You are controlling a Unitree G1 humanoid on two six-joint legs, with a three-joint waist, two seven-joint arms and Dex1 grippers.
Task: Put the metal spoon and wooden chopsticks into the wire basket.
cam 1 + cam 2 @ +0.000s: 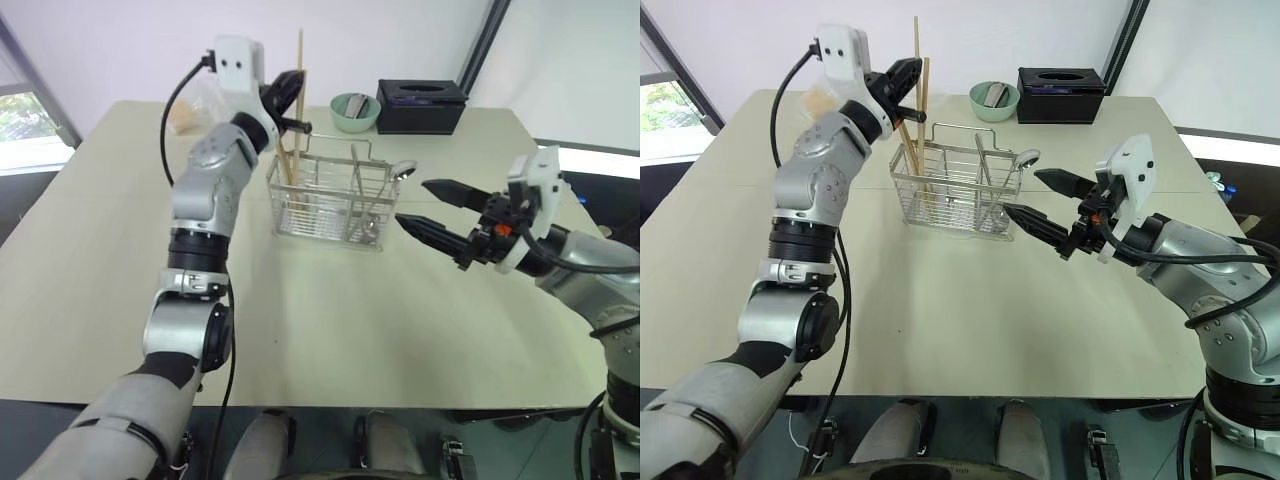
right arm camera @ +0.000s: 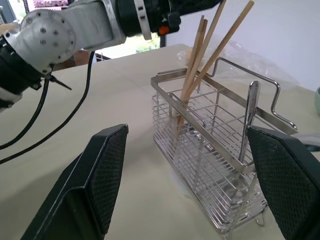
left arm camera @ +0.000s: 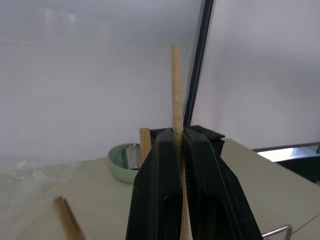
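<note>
We see a pale beige desk (image 1: 330, 330) set against a white wall, with a dark upright post at the back right and a window at the far left edge. At the desk's far side stand a mint-green bowl (image 1: 355, 112) and, just beside it at 3 o'clock, a black box (image 1: 421, 106); a clear plastic bag (image 1: 821, 101) lies at the far left, partly behind the left arm.

The wire basket (image 1: 331, 200) sits near the middle of the desk. From the head views the wooden chopsticks (image 1: 920, 110) stand in its left end compartment, their tips rising well above the rim, and the metal spoon (image 1: 402, 170) shows at the basket's right end, bowl up, at about 2 o'clock from the basket's middle.

The left pincer (image 1: 292, 95) is up above the basket's left end, pinched narrow on one chopstick. The left wrist view shows this plainly: the stick passes between the two black fingers (image 3: 155, 190), with another chopstick tip beside them and a third lower down.

The right pincer (image 1: 1040, 200) hangs spread wide at 3 o'clock of the basket, holding nothing. Its wrist view gives us the basket's inner dividers, its looped wire handle (image 2: 272, 95) and the sticks leaning together in the end cell.
</note>
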